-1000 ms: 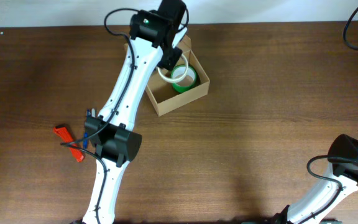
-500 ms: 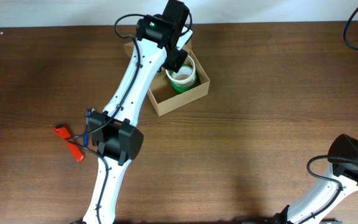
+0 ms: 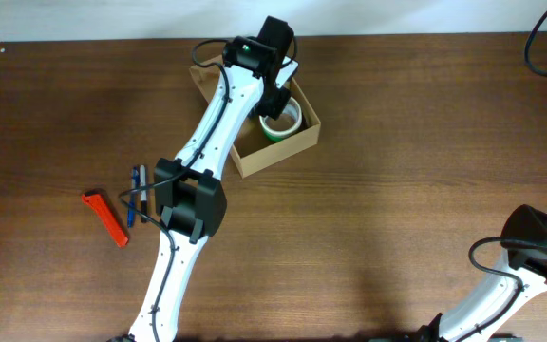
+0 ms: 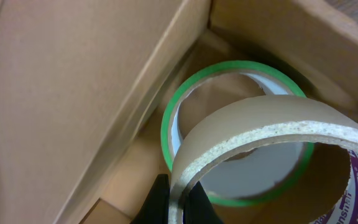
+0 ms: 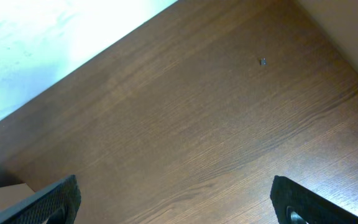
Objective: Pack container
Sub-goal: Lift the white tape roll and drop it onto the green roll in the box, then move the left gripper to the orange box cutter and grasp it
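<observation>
Left hand [image 4: 178, 203]: clenched on the wall of a brown tape roll [image 4: 260, 118], one dark finger inside the ring and one outside. The roll was held on a tilt, with its pale cut edge toward the wrist camera and purple print on its inner face at 4 o'clock. It hung inside the open top of the container [image 3: 278, 154], directly over a green tape roll [image 3: 283, 128]. Contact between the two rolls could not be determined.

The green tape roll lay flat on the container floor, in the corner at 3 o'clock of the box, close against two walls. The remaining floor at 8 o'clock was bare cardboard.

The container stood on the table [image 5: 185, 124] at 12 o'clock in the overhead view, skewed to the table edge and partly covered by the left arm.

Right hand [image 5: 176, 205]: released, fingers spread wide and nothing between them, above bare wood. Its arm sat at 4 o'clock of the table, well apart from the container.

Other items: a red tool [image 3: 107, 218] at 8 o'clock of the container, with a blue pen and a pale grey pen just beside it at 1 o'clock. The right arm's black cable [image 3: 539, 33] hung above the table's 2 o'clock corner.
</observation>
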Robot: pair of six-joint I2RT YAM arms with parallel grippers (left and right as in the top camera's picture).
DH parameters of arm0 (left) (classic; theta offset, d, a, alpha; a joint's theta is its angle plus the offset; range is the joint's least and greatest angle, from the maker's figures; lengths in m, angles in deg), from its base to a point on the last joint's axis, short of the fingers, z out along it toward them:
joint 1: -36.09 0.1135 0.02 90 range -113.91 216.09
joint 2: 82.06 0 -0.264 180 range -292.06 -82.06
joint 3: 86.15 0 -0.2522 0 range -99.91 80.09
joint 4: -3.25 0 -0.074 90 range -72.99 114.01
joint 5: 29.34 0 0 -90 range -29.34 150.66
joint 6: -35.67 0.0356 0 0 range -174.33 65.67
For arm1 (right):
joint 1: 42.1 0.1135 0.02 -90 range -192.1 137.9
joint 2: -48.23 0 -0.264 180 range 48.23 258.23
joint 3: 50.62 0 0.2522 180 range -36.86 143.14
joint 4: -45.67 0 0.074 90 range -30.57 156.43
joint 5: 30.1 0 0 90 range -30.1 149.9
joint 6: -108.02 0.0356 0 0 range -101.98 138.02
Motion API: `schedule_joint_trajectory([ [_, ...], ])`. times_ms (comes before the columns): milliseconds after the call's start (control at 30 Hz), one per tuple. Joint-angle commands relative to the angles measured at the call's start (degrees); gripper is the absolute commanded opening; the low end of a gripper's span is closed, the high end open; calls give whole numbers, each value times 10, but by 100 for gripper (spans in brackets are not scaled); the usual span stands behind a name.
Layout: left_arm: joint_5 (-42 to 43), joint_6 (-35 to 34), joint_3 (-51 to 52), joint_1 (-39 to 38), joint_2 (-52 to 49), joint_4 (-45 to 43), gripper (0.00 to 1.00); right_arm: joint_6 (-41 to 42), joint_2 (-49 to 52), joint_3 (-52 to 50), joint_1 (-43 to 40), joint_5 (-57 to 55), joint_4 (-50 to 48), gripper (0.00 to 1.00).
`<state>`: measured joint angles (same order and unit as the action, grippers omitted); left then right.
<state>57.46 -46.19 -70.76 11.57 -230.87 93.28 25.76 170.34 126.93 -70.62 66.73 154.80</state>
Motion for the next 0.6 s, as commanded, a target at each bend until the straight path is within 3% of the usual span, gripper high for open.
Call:
schedule_joint_trajectory([
  [0, 9, 1, 1, 3, -20, -14, 2, 3, -7, 3, -1, 5, -2, 99],
  [300, 6, 1, 1, 3, -22, -45, 2, 3, -7, 3, -1, 5, -2, 99],
  [400, 1, 1, 1, 3, -22, -47, 17, 3, -7, 3, -1, 5, -2, 99],
  [500, -10, 1, 0, 3, -21, -47, 51, 3, -7, 3, -1, 5, -2, 99],
  [567, -11, 1, -4, 3, -21, -42, 59, 3, -7, 3, -1, 5, -2, 99],
])
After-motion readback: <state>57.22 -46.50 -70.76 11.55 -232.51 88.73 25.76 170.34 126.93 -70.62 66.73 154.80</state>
